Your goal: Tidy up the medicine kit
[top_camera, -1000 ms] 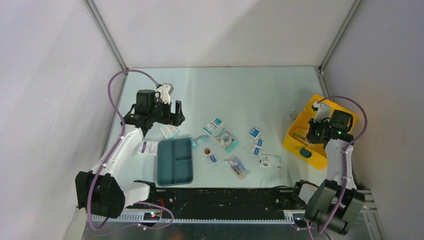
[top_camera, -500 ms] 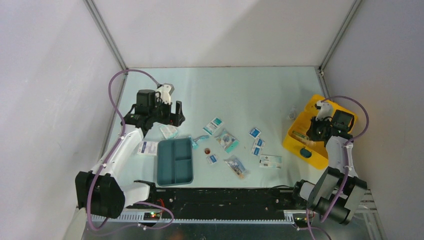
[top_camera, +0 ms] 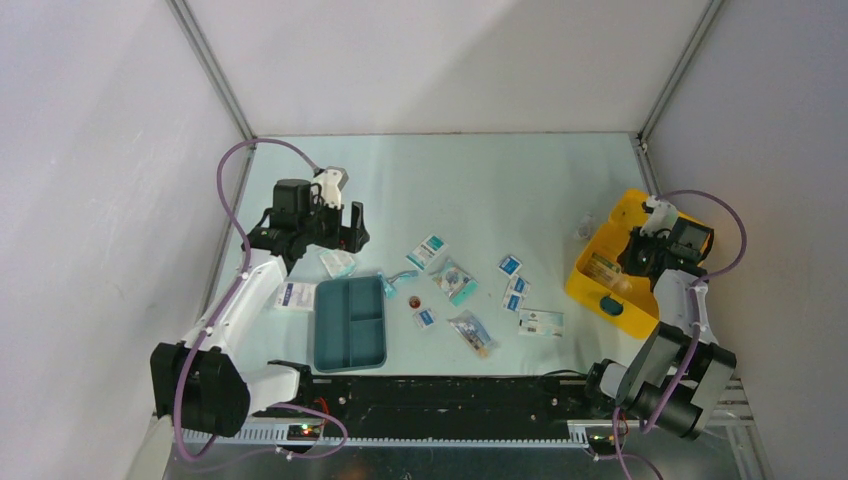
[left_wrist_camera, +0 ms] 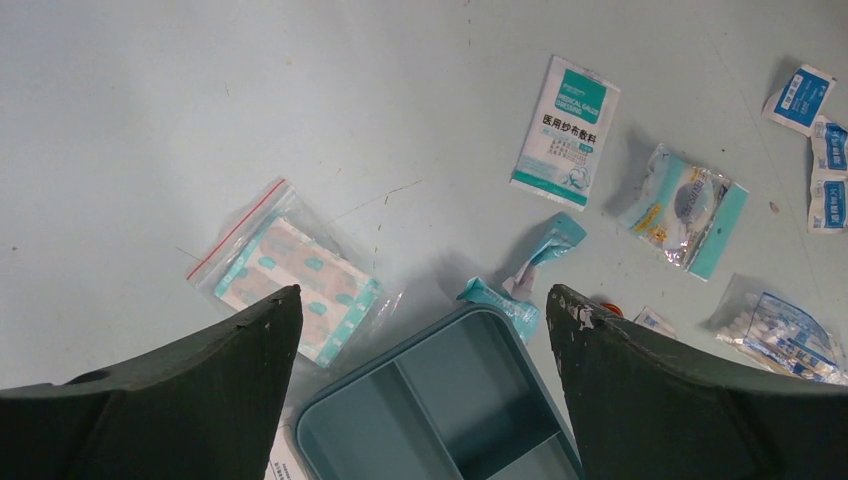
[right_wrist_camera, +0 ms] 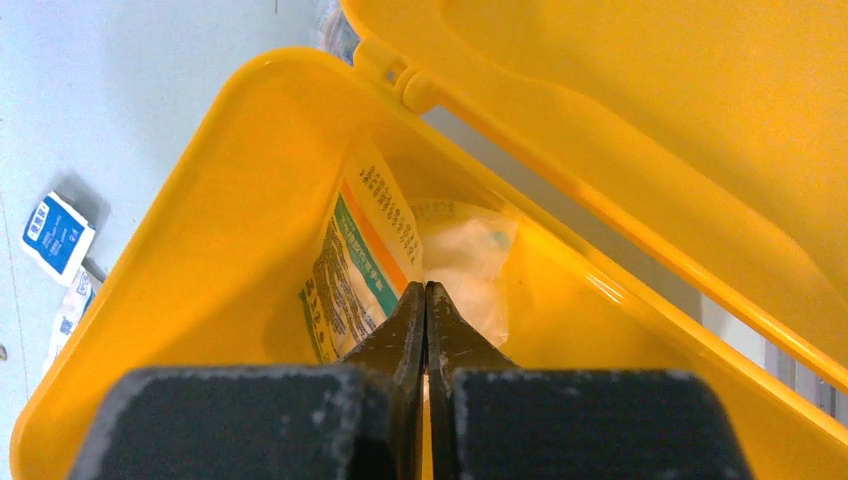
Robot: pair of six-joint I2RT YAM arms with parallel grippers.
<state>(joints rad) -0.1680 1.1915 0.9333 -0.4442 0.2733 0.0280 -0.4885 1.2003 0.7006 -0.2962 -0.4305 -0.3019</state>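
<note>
The medicine kit (top_camera: 640,318) is a yellow case standing open at the right, its lid (right_wrist_camera: 650,120) tipped back. Inside lie a printed packet (right_wrist_camera: 360,260) and a white pouch (right_wrist_camera: 465,250). My right gripper (right_wrist_camera: 426,290) is shut with nothing between its fingers, its tips just over those packets inside the case (right_wrist_camera: 200,250). From above, that gripper (top_camera: 633,262) hangs over the kit's middle. My left gripper (left_wrist_camera: 422,295) is open and empty, hovering over the far corner of a dark-teal divided tray (left_wrist_camera: 440,410). In the top view it (top_camera: 343,238) is at the left.
Loose supplies lie mid-table: a zip bag of plasters (left_wrist_camera: 290,270), a white-and-teal gauze packet (left_wrist_camera: 566,130), a crumpled teal wrapper (left_wrist_camera: 545,250), a foil pouch (left_wrist_camera: 690,205) and small blue-and-white packets (top_camera: 512,283). A flat white packet (top_camera: 296,295) lies left of the tray (top_camera: 350,322). Grey walls close in both sides.
My right arm has shifted a little over the kit, uncovering a packet inside it. The left arm has not moved.
</note>
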